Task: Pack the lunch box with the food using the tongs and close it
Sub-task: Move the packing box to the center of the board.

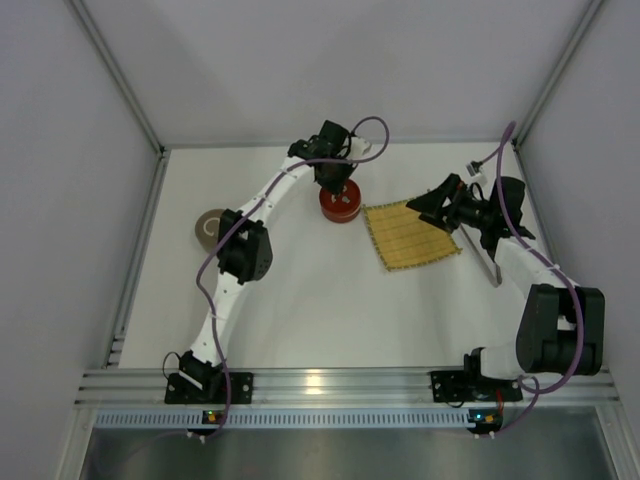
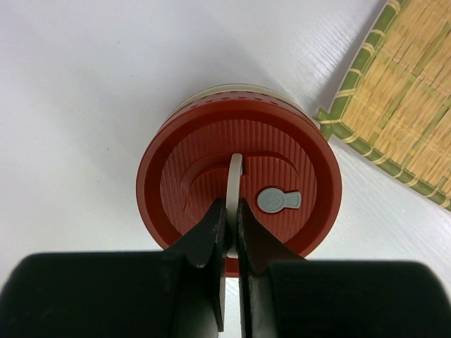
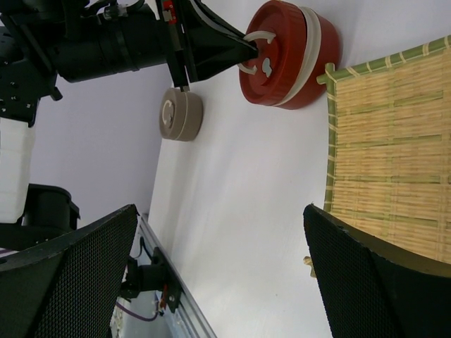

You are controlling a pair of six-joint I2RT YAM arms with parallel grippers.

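Since your left tool [image 2: 231,211] is clenched on the white handle [image 2: 235,169] of the lunch box [image 2: 211,95] lid [image 2: 204,162], beside the mat [image 2: 409,84], press squarely; food unseen, probably inside. Your right tool [image 3: 220,211] hangs released.

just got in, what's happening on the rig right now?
The left gripper is shut on the pale loop handle of the red lid, which sits on the round lunch box beside the bamboo mat. The right gripper hangs open by the mat's right side, holding nothing. A beige round piece lies apart on the left.
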